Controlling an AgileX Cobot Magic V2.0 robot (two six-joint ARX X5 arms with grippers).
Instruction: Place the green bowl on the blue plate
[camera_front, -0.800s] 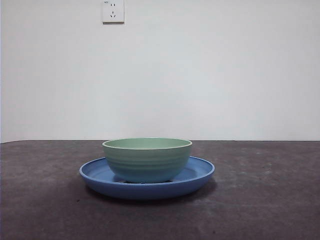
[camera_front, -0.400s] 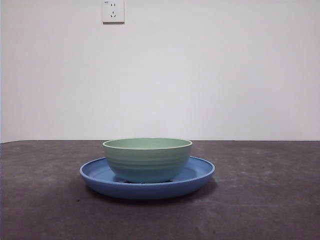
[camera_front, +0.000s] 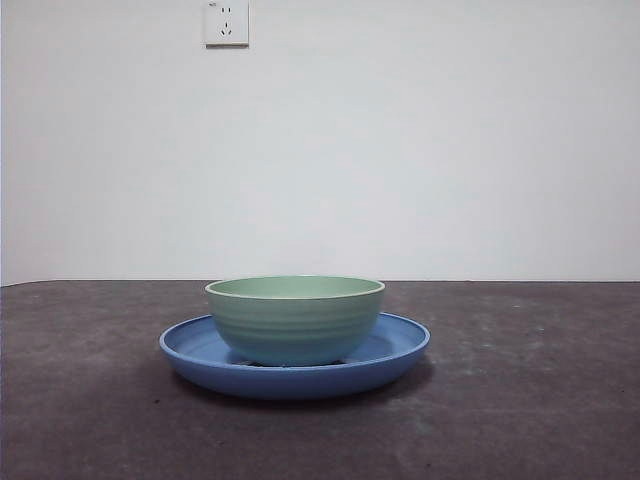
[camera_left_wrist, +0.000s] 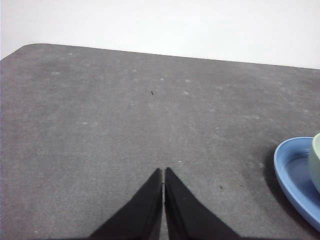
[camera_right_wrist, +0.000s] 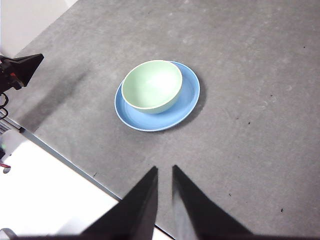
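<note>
The green bowl (camera_front: 295, 318) sits on the blue plate (camera_front: 190, 350); task looks done. Left gripper (camera_left_wrist: 163, 172) closed, right gripper (camera_right_wrist: 164, 170) barely parted, both empty; nothing further needed

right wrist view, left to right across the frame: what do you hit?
Left end effector at the left edge → blue plate carrying the green bowl → bare grey table. The right end effector sits bottom centre, below the plate.

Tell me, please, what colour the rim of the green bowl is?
The green bowl has a lighter, cream-pale rim, clearest in the front view.
</note>
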